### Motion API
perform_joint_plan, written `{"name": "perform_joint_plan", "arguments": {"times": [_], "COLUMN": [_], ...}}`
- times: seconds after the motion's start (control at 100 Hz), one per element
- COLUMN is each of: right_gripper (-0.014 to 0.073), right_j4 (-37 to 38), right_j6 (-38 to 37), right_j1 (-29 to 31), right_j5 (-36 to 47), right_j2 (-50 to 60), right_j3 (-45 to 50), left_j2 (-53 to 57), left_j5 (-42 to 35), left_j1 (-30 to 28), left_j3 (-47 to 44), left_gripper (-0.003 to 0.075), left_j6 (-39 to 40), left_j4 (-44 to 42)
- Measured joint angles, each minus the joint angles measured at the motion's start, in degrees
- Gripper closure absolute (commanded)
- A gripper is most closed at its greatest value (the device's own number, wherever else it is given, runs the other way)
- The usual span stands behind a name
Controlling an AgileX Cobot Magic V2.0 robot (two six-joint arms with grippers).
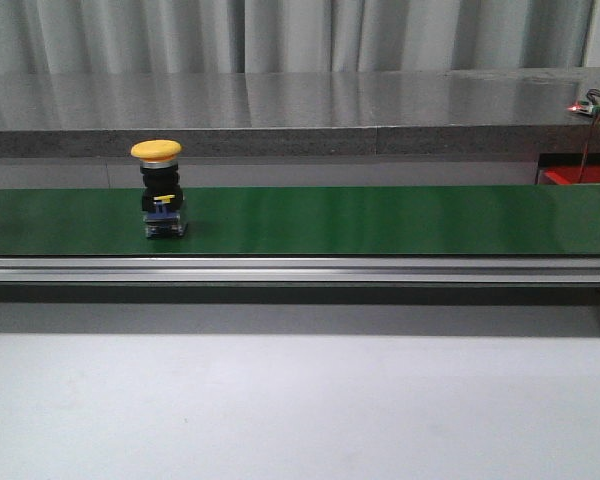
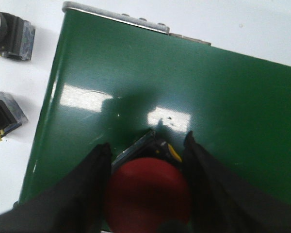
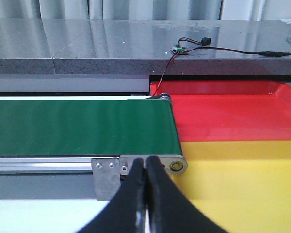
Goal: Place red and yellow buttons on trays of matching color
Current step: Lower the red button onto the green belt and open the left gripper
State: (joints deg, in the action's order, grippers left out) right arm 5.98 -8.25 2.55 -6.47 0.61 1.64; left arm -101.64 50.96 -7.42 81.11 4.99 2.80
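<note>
Buttons: four in view; trays: two.

One yellow mushroom-head push button (image 1: 157, 187) upright on the long green conveyor belt (image 1: 380, 220). One red round-capped button (image 2: 148, 194) clamped between the black fingers of the left gripper (image 2: 148, 187), over the belt. Two more button units (image 2: 12, 34) (image 2: 5, 116) on white table beside it. Right gripper (image 3: 146, 194) closed, empty, near one red tray (image 3: 233, 114) and one yellow tray (image 3: 242, 179).

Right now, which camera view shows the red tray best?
The right wrist view: the red tray lies open beyond the yellow tray, past the belt's end. The front view catches only a red corner. The left wrist view shows none.
</note>
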Motion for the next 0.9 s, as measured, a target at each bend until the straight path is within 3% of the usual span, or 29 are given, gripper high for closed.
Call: {"name": "perform_joint_plan", "arguments": {"times": [0.19,0.25,0.72,0.81,0.9], "right_gripper": [0.0666,0.0666,0.0666,0.0666,0.0666], "right_j4": [0.00,0.00,0.00,0.00,0.00], "right_j6": [0.00,0.00,0.00,0.00,0.00], "right_j1": [0.00,0.00,0.00,0.00,0.00], "right_j5": [0.00,0.00,0.00,0.00,0.00], "right_j2": [0.00,0.00,0.00,0.00,0.00], "right_j3": [0.00,0.00,0.00,0.00,0.00], "left_j2": [0.00,0.00,7.21,10.58,14.14], "left_j5": [0.03,-0.06,2.38,3.76,5.30], "left_j1": [0.00,0.00,0.00,0.00,0.00], "left_j3": [0.13,0.13,0.13,0.13,-0.15], "left_gripper": [0.0202,0.0169,0.0178,0.0239,0.0367], "left_j6": [-2.02,-2.39,-3.34,-4.33,-4.99], "left_j4": [1.15,1.71,3.37,3.37,3.50]}}
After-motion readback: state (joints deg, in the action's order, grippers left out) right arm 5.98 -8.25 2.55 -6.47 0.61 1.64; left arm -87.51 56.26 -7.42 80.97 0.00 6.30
